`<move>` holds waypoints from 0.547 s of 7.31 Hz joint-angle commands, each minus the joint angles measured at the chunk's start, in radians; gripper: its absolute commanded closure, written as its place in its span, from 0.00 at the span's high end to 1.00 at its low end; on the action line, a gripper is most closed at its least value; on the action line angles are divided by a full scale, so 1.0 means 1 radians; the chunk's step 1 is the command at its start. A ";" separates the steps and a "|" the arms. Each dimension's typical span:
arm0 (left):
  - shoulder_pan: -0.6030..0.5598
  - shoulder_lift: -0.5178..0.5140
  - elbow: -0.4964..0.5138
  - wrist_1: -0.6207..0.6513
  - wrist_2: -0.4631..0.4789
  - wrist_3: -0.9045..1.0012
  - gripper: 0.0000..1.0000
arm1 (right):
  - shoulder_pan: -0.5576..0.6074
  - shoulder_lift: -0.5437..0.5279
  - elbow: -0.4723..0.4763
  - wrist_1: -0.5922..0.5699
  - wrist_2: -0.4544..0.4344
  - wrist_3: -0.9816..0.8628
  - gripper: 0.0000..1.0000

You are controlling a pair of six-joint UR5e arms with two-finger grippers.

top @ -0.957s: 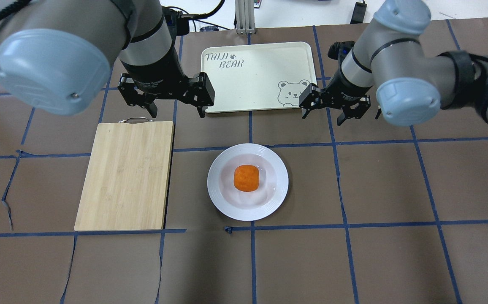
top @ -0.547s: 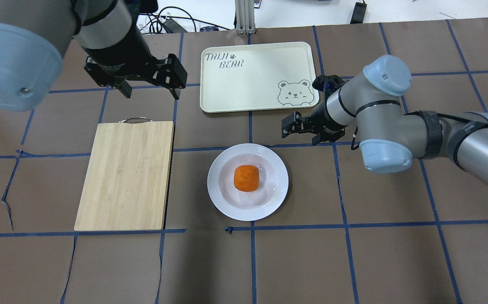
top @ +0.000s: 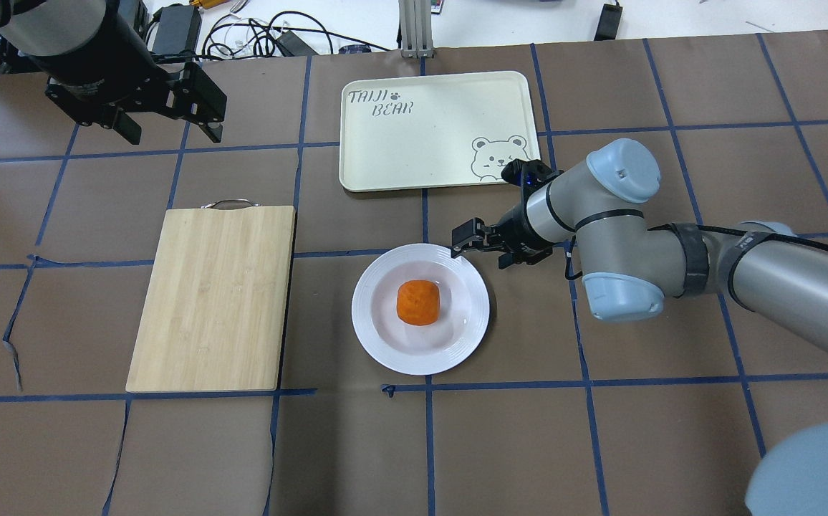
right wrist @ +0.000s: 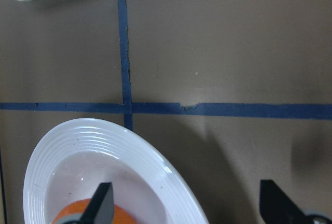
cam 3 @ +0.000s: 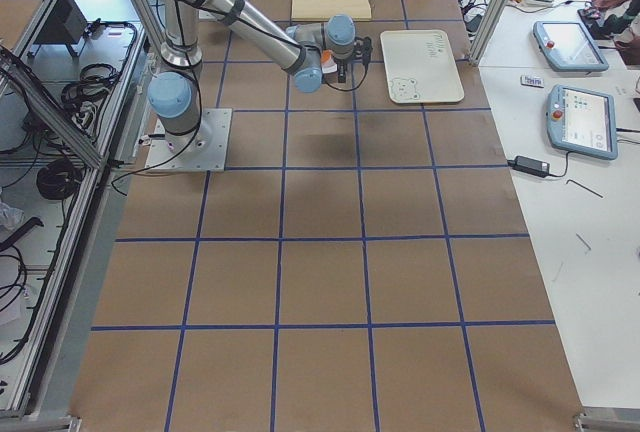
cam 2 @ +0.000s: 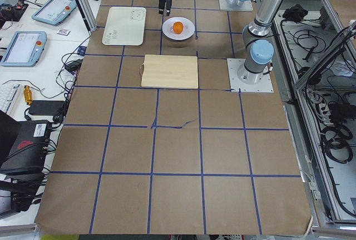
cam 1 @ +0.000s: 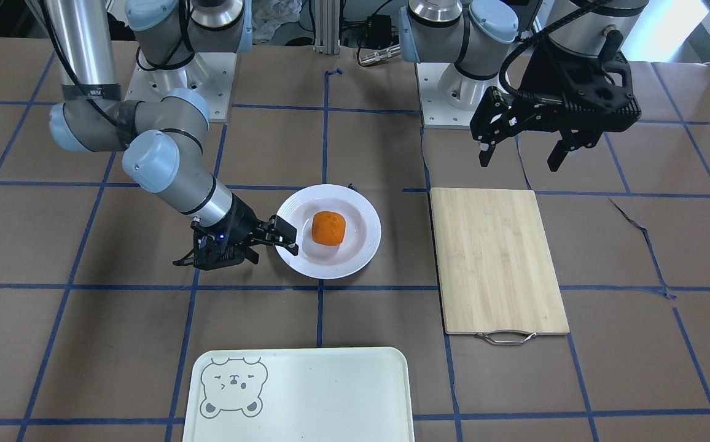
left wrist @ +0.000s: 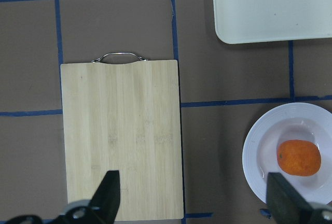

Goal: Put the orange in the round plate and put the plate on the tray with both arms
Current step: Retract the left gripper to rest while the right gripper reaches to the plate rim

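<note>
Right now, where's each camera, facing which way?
Front: across table, facing robot; both arms.
Overhead: behind robot, downward; both arms.
Left side: table end; left arm near.
Right side: opposite end; right arm near.
Left wrist: over bamboo cutting board; own fingertips.
Right wrist: over white round plate; own fingertips.
Shared: both wrists see orange fruit.

The orange [top: 417, 302], bright and dimpled, sits in the sunken centre of the round plate [top: 385, 344]; the plate is glossy white with a ridged wide rim, lying flat on the table; the tray [top: 443, 107], pale cream with rounded corners and a grey bear face in 1 corner, lies flat, well apart from the plate.
</note>
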 commanded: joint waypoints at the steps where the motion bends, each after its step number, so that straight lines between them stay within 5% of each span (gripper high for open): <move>1: 0.000 0.001 -0.001 0.001 0.002 -0.001 1.00 | 0.055 0.033 0.001 -0.039 0.004 0.014 1.00; 4: 0.002 0.003 -0.001 0.002 0.002 -0.001 1.00 | 0.071 0.043 0.021 -0.037 -0.004 0.017 0.97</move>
